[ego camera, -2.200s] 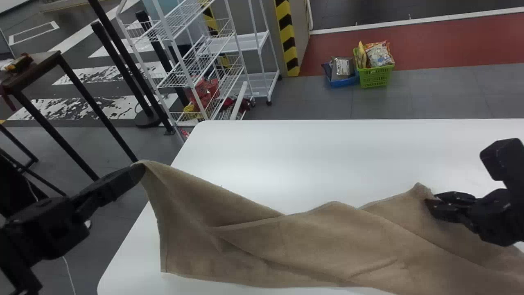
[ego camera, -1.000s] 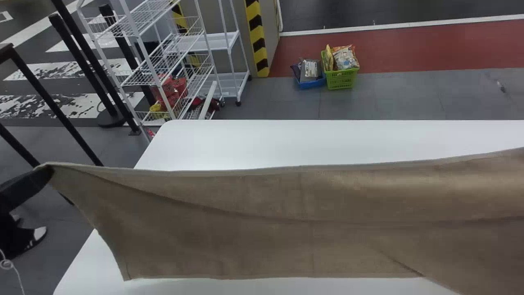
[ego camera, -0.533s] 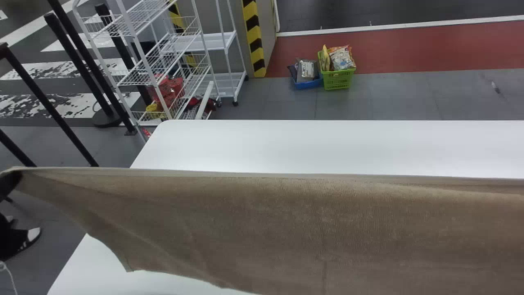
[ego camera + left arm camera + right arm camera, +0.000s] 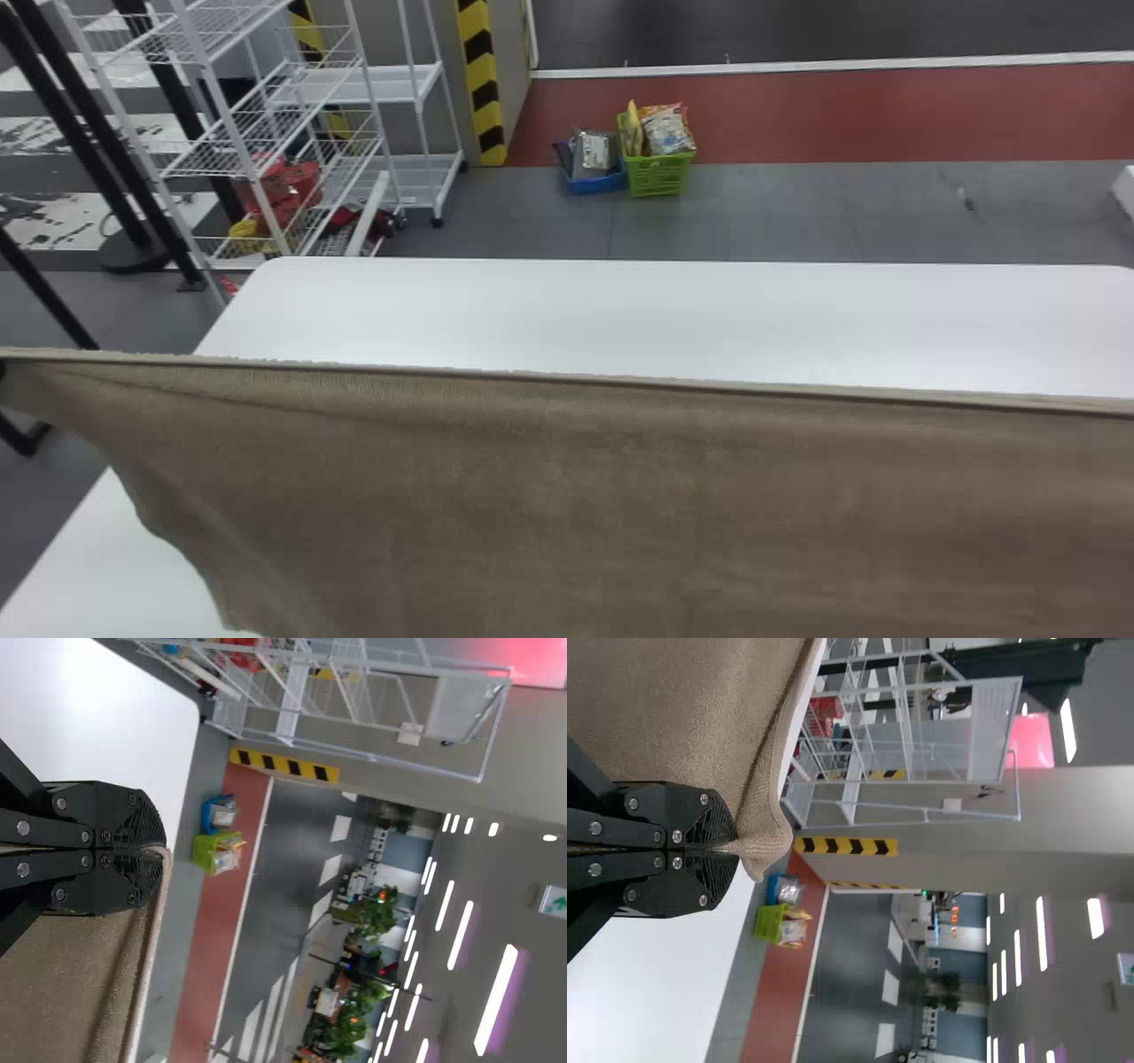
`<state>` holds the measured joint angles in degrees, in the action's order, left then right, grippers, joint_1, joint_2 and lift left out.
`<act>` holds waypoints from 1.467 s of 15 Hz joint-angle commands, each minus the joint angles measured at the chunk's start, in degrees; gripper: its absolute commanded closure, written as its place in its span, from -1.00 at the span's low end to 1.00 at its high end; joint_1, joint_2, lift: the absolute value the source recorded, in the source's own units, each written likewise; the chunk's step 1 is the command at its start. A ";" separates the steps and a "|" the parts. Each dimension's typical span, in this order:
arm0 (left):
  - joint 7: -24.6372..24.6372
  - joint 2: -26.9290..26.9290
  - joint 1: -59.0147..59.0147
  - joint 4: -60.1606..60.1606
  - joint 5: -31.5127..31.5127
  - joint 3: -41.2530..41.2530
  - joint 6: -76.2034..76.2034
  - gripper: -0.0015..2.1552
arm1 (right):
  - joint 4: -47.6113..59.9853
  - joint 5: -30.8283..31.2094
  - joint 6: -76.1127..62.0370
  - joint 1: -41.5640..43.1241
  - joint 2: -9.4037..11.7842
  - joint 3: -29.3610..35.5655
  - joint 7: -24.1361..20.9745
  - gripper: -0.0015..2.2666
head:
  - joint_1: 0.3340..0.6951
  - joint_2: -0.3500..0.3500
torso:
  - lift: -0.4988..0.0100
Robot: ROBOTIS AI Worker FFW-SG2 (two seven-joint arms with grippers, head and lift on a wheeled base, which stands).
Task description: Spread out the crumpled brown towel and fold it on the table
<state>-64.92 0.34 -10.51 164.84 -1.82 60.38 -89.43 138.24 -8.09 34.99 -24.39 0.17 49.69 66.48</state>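
The brown towel [image 4: 567, 496] hangs stretched between both grippers across the near part of the white table [image 4: 620, 310], its upper edge nearly straight in the head view. At that view's left edge, the towel's corner runs out of sight. In the left wrist view the left gripper [image 4: 163, 849] is shut on a corner, with the towel [image 4: 71, 983] hanging from it. The right gripper [image 4: 732, 849] pinches the other corner of the towel [image 4: 682, 709] in the right wrist view. The cloth hides the table's near middle.
Beyond the table's far edge, a green basket [image 4: 657, 173] and a blue basket [image 4: 597, 183] stand on the floor. A white wire rack [image 4: 239, 133] is behind the table's far left corner, with black posts [image 4: 97, 151] beside it.
The grippers have moved apart, drawing the folded, slack towel out wide and raising its upper edge until straight. The head view has shifted toward the right; the rack and baskets now sit farther left.
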 commanded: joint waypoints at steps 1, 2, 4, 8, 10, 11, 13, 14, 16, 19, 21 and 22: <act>1.02 0.45 0.13 -3.92 13.24 -15.90 -0.59 0.45 | -5.61 5.54 -4.62 1.98 -0.23 -6.10 -2.59 0.64 | 1.00 0.09 | 0.46; 2.78 0.45 0.49 -5.76 13.86 -18.54 -0.59 0.45 | -7.02 6.42 -6.20 2.33 -0.23 -8.03 -4.17 0.64 | 1.00 0.05 | 0.46; 5.68 1.68 1.28 -10.77 20.01 -27.24 -0.59 0.45 | -10.88 10.02 -6.91 4.44 -0.23 -11.46 -5.84 0.64 | 1.00 0.00 | 0.46; 10.87 1.68 1.98 -20.53 25.55 -36.12 4.92 0.45 | -20.90 13.18 -17.63 6.02 -0.23 -17.08 -11.11 0.63 | 1.00 -0.02 | 0.46; 13.85 1.59 2.07 -23.25 26.25 -37.70 8.44 0.45 | -23.63 15.12 -20.44 7.87 -0.23 -18.84 -12.34 0.63 | 1.00 0.00 | 0.46; 14.82 1.42 2.07 -23.87 25.81 -37.61 10.90 0.45 | -24.59 15.91 -20.97 8.92 -0.23 -19.11 -12.69 0.63 | 1.00 0.02 | 0.46; 16.84 1.42 2.42 -25.54 25.28 -37.88 13.53 0.45 | -28.20 18.28 -22.55 11.56 -0.23 -20.16 -13.92 0.64 | 1.00 0.05 | 0.46; 17.28 1.42 3.03 -26.94 25.37 -38.40 13.53 0.45 | -30.13 19.51 -24.31 12.61 -0.23 -20.51 -14.72 0.63 | 1.00 0.07 | 0.46; 20.45 1.42 3.91 -30.55 25.28 -39.19 17.58 0.45 | -35.05 20.83 -26.95 14.28 -0.23 -22.18 -17.70 0.63 | 1.00 0.07 | 0.46; 23.87 1.50 6.81 -36.17 25.28 -39.90 20.74 0.45 | -42.88 23.55 -29.06 19.12 0.44 -23.32 -19.90 0.64 | 1.00 0.11 | 0.46; 26.16 1.50 7.96 -39.42 25.20 -40.07 24.78 0.45 | -47.45 25.58 -31.34 22.10 1.32 -23.59 -20.17 0.63 | 1.00 0.13 | 0.46; 26.69 1.59 8.75 -41.18 25.20 -40.25 25.84 0.45 | -50.08 26.45 -32.40 23.69 1.93 -24.29 -20.43 0.63 | 1.00 0.14 | 0.46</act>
<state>-38.62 1.84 -2.79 126.07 23.40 20.31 -65.56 91.74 17.02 4.20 -2.91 1.34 26.07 46.19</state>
